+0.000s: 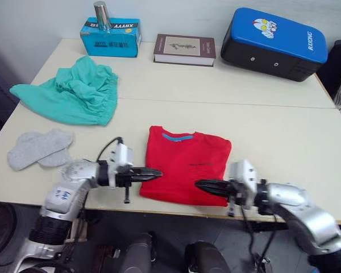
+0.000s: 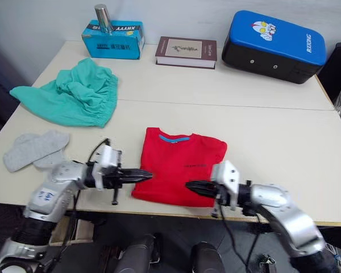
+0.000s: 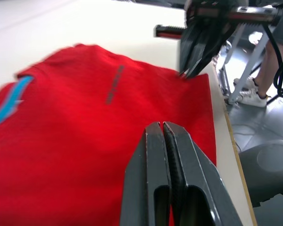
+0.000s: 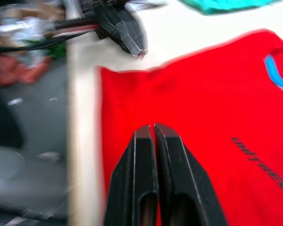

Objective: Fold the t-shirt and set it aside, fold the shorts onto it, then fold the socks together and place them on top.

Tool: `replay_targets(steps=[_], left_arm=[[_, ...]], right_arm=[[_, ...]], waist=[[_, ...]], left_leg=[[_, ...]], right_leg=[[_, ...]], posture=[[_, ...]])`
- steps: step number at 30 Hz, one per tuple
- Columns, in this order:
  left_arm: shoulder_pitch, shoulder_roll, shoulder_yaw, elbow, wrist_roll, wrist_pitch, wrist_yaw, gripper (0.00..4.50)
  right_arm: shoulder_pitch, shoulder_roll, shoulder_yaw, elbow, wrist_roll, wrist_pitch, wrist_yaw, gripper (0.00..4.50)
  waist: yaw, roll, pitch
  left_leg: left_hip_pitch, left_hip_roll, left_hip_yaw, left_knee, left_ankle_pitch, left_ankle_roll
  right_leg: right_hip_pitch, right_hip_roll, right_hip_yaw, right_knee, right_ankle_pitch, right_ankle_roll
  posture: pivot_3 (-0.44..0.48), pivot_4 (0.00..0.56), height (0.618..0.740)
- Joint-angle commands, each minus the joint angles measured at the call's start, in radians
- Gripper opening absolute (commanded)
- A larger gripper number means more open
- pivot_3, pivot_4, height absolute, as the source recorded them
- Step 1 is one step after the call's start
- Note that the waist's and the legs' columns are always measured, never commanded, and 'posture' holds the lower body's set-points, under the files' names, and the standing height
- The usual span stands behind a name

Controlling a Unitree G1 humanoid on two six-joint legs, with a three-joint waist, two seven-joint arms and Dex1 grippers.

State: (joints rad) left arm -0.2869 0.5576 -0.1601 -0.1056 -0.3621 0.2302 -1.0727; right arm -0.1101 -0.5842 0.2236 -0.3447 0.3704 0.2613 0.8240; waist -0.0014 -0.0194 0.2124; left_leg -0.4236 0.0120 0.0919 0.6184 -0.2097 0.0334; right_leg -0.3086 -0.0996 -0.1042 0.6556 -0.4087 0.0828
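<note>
Folding of the t-shirt (image 1: 186,165) looks well along: it lies as a compact red rectangle at the near edge of the bench (image 1: 273,125), collar with its blue strip turned toward the far side, printed line across the chest facing up. Both arms reach in low from either side of its near hem. The left gripper (image 1: 153,173) has its two black fingers pressed together with nothing between them, tips just above the shirt's near left part; the right gripper (image 1: 203,184) is likewise clenched and empty, tips over the near right part of the cloth. Coming in flat and closed from opposite sides suits sliding under or pinching the near hem, so I judge the step in hand to be another fold, or a lift to set the shirt aside; either would first need the fingers to part. The teal-green shorts (image 1: 74,94) lie crumpled and unfolded on the far left of the bench, well apart from the shirt, waiting their turn. The grey socks (image 1: 38,148) lie flat and overlapping near the left edge, beside the left arm, also untouched. Along the back sit a blue box (image 1: 111,37) with a metal cylinder (image 1: 102,15) on top, a book (image 1: 184,49) and a blue and black case (image 1: 274,43), clear of the work.
</note>
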Motion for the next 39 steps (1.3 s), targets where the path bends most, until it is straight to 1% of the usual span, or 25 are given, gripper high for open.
replay_targets(steps=[1,3,4,7,10,13,15,19,21,23,26,28,31,33,36,39], left_arm=[[0.013,-0.037,-0.038,0.019,0.102,-0.037,0.100,0.03],[0.031,-0.029,-0.063,0.018,0.111,-0.025,0.074,0.03],[0.038,-0.020,-0.074,0.019,0.125,-0.038,0.062,0.03],[0.063,-0.016,-0.078,0.042,0.181,-0.064,0.107,0.03],[0.067,-0.015,-0.075,0.087,0.226,-0.102,0.146,0.03],[0.075,-0.049,-0.040,0.104,0.189,-0.075,0.190,0.03],[0.070,-0.055,-0.032,0.114,0.176,-0.094,0.177,0.03],[0.047,-0.085,0.027,0.133,0.124,-0.126,0.179,0.03],[0.002,-0.117,0.090,0.118,0.044,-0.114,0.187,0.03],[-0.051,-0.134,0.125,0.117,0.007,-0.073,0.204,0.03],[-0.110,-0.133,0.115,0.153,0.036,-0.068,0.201,0.03],[-0.151,-0.140,0.097,0.200,0.067,-0.089,0.197,0.03],[-0.209,-0.157,0.065,0.308,0.145,-0.131,0.233,0.03],[-0.240,-0.168,0.047,0.382,0.200,-0.165,0.269,0.03],[-0.275,-0.199,0.051,0.506,0.240,-0.211,0.328,0.03],[-0.277,-0.214,0.048,0.575,0.259,-0.241,0.333,0.03]], right_arm=[[-0.029,0.092,0.030,0.078,-0.121,-0.093,-0.106,0.03],[-0.042,0.153,0.006,0.138,-0.170,-0.132,-0.188,0.03],[-0.045,0.172,-0.008,0.160,-0.174,-0.139,-0.206,0.03],[-0.066,0.184,-0.065,0.281,-0.224,-0.206,-0.261,0.03],[-0.105,0.186,-0.152,0.419,-0.223,-0.243,-0.320,0.03],[-0.138,0.164,-0.213,0.525,-0.224,-0.271,-0.337,0.03],[-0.158,0.162,-0.255,0.568,-0.206,-0.273,-0.348,0.03],[-0.185,0.167,-0.313,0.565,-0.152,-0.286,-0.320,0.03],[-0.181,0.180,-0.306,0.456,-0.069,-0.308,-0.224,0.03],[-0.182,0.186,-0.265,0.361,-0.040,-0.293,-0.165,0.03],[-0.197,0.206,-0.185,0.300,-0.065,-0.255,-0.133,0.03],[-0.215,0.226,-0.123,0.301,-0.100,-0.232,-0.122,0.03],[-0.243,0.257,-0.056,0.381,-0.178,-0.240,-0.138,0.03],[-0.261,0.274,-0.048,0.444,-0.211,-0.250,-0.165,0.03],[-0.291,0.285,-0.111,0.582,-0.232,-0.327,-0.234,0.03],[-0.304,0.248,-0.186,0.667,-0.217,-0.360,-0.268,0.03]], waist=[[-0.002,0.000,0.000],[-0.003,0.000,0.000],[-0.004,0.000,0.000],[-0.002,0.000,-0.001],[-0.002,0.000,-0.002],[-0.001,0.002,-0.006],[-0.002,0.004,-0.008],[-0.003,0.006,-0.010],[-0.004,0.007,-0.009],[-0.005,0.008,-0.009],[-0.007,0.008,-0.009],[-0.006,0.008,-0.009],[-0.003,0.007,-0.009],[0.000,0.007,-0.009],[0.001,0.007,-0.009],[0.000,0.007,-0.009]], left_leg=[[0.000,0.000,0.000,0.000,0.000,0.000],[0.001,0.001,0.000,0.000,0.001,-0.002],[0.001,0.001,0.000,-0.001,0.001,-0.002],[0.002,0.001,0.000,-0.003,0.002,-0.003],[0.003,0.001,0.000,-0.003,0.002,-0.003],[0.004,0.001,0.000,-0.003,0.002,-0.003],[0.004,0.000,0.000,-0.003,0.002,-0.002],[0.005,0.001,0.000,-0.003,0.002,-0.002],[0.004,0.001,0.000,-0.003,0.002,-0.002],[0.002,0.001,0.000,-0.003,0.002,-0.002],[0.003,0.001,0.000,-0.003,0.002,-0.002],[0.003,0.001,0.000,-0.003,0.002,-0.002],[0.003,0.001,0.000,-0.003,0.002,-0.002],[0.003,0.001,0.000,-0.003,0.002,-0.002],[0.002,0.000,0.000,-0.003,0.003,-0.002],[0.002,0.000,0.000,-0.003,0.003,-0.002]], right_leg=[[0.000,0.000,0.000,0.001,0.000,0.000],[0.000,0.001,0.000,0.002,0.000,0.000],[-0.001,0.001,0.000,0.002,0.000,0.000],[-0.001,0.001,0.000,0.002,0.000,0.000],[0.001,0.000,0.001,0.001,0.000,0.000],[0.002,0.000,0.001,0.001,0.000,0.000],[0.002,0.000,0.001,0.001,0.000,0.000],[0.002,0.000,0.001,0.001,0.000,0.000],[0.001,0.000,0.001,0.001,0.000,0.000],[0.000,0.001,0.001,0.002,0.000,0.000],[-0.001,0.001,0.000,0.003,0.000,0.000],[0.000,0.001,0.000,0.003,0.000,0.000],[-0.001,0.001,0.000,0.003,0.000,0.000],[-0.001,0.001,0.000,0.003,0.000,0.000],[-0.001,0.001,0.000,0.003,0.000,0.000],[0.000,0.000,0.000,0.003,0.000,0.000]], posture=[[0.000,0.150,0.740],[0.000,0.150,0.740],[0.000,0.150,0.740],[0.000,0.150,0.740],[0.000,0.150,0.740],[0.000,0.150,0.740],[0.000,0.150,0.740],[0.000,0.150,0.740],[0.000,0.150,0.740],[0.000,0.150,0.740],[0.000,0.150,0.740],[0.000,0.150,0.740],[0.000,0.150,0.740],[0.000,0.150,0.740],[0.000,0.150,0.740],[0.000,0.150,0.740]])
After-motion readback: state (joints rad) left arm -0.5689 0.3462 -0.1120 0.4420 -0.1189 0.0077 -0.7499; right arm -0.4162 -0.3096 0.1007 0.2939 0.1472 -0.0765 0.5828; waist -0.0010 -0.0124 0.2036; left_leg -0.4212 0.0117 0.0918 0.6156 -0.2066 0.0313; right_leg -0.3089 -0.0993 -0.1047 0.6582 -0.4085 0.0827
